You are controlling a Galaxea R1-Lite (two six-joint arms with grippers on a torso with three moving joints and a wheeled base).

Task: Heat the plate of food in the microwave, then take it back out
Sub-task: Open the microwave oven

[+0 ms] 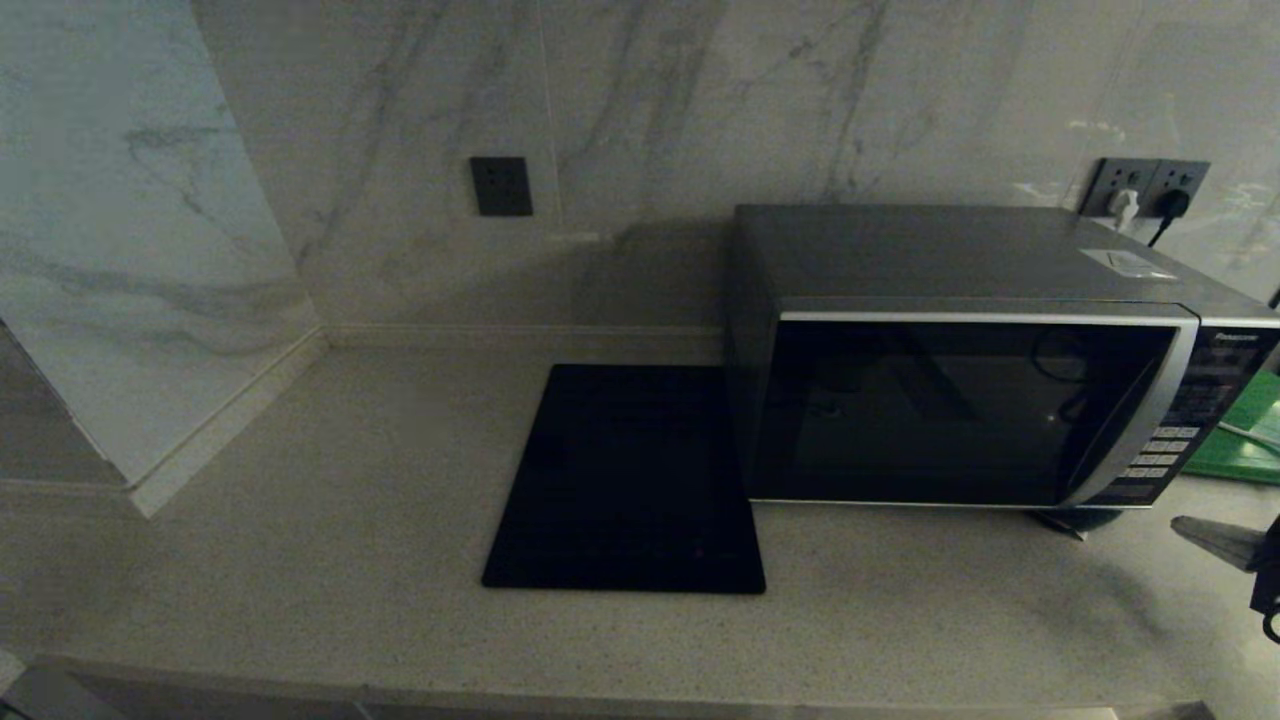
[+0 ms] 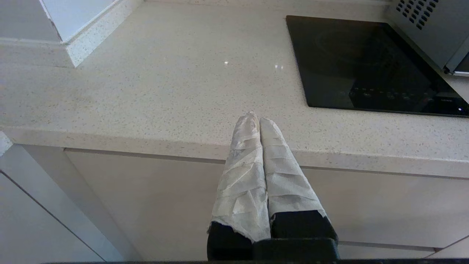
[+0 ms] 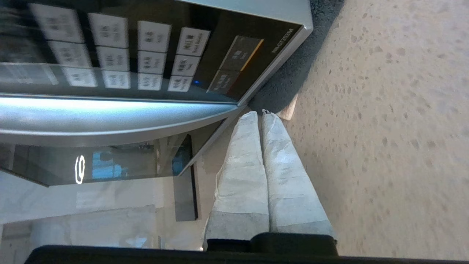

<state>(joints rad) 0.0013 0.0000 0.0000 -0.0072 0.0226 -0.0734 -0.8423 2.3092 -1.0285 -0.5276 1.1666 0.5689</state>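
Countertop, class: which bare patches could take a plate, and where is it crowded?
Free: the countertop between the marble side wall and the black slab, and the front strip before the slab and the microwave. Crowded: the right end, where the shut right gripper sits near the microwave's button panel and a green board.

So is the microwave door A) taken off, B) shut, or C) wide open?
B: in the head view the microwave has its black glass door lying flat against its front, with the silver trim closed up beside the button panel.
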